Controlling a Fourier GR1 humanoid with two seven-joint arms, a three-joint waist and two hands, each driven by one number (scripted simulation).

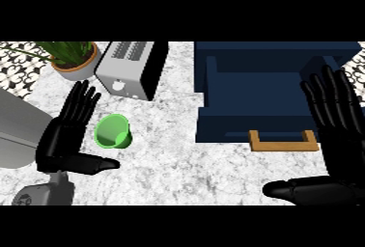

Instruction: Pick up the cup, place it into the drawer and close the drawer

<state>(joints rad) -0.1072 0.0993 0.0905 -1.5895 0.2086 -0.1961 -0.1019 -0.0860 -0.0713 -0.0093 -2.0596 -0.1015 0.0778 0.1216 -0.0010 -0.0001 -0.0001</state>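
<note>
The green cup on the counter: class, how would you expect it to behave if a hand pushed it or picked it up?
The green cup seems to stand upright, so a push would probably slide it across the marble counter. Its round, smooth-looking wall may slip between fingers. It looks small and thin-walled beside the left hand, so it is likely light to lift.

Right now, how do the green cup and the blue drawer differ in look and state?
The cup is small, round and bright green, standing upright on the counter beside the left hand; the drawer is large, boxy and dark blue, pulled open, with a wooden handle, near the right hand. Both show nothing inside.
</note>
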